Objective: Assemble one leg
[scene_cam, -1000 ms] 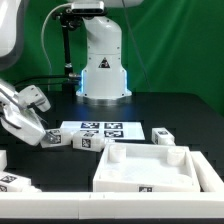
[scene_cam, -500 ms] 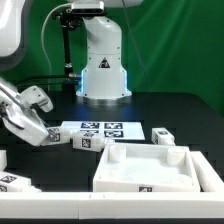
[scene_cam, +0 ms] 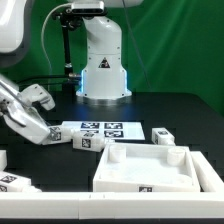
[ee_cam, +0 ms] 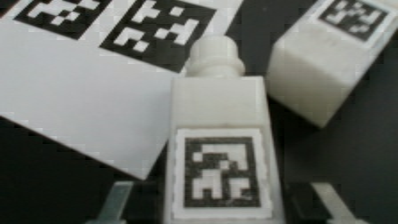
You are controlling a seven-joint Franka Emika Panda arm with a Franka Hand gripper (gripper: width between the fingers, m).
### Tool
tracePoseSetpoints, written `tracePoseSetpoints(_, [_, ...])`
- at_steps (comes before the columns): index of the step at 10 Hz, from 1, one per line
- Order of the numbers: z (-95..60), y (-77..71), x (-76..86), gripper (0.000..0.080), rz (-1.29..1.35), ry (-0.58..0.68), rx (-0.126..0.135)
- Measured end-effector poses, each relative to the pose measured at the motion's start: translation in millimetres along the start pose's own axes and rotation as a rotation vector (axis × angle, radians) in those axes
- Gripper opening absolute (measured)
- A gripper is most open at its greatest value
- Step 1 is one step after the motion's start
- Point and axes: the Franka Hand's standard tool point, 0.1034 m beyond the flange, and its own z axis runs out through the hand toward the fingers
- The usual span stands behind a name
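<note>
A leg (scene_cam: 86,141) lies on the black table just in front of the marker board (scene_cam: 100,129), at the exterior view's left. My gripper (scene_cam: 55,136) reaches in from the left, level with the leg's end. In the wrist view the leg (ee_cam: 221,130) lies lengthwise between my two fingers (ee_cam: 118,200), its tag face up and its narrow peg pointing away. A dark gap shows on each side of it, but my gripper (ee_cam: 222,198) is closed on the leg's near end.
The large white tabletop (scene_cam: 150,178) lies at the front right. Another leg (scene_cam: 160,135) lies behind it. Two more legs (scene_cam: 12,182) lie at the front left. A white tagged part (ee_cam: 338,60) lies close beside the leg in the wrist view.
My gripper has shifted very slightly at the leg's end. The leg has shifted slightly; the other parts have not moved.
</note>
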Motion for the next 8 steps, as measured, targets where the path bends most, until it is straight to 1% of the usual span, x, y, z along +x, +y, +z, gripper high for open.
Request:
tracePoseSetpoints(1, [-13.1,-22.9,-29.8,0.0285,-0.072,0.046,-0.018])
tracePoseSetpoints(2, [-22.0,-38.1,-50.1,0.0285,-0.128,0.077,-0.031])
tracePoseSetpoints(3, [-23.2,-38.5,-50.9,0.0285,-0.137,0.071,-0.048])
tracePoseSetpoints(4, [-23.3,-41.3,-43.3,0.0285,-0.138,0.113,-0.042])
tracePoseSetpoints(6, [-24.3,-51.2,-43.9,0.0285,-0.173,0.249,-0.018])
tracePoseSetpoints(7, [-26.9,-62.1,-47.7,0.0285,-0.170,0.317,-0.016])
tracePoseSetpoints(8, [-34.8,-92.0,-63.5,0.0285,-0.229,0.420,-0.018])
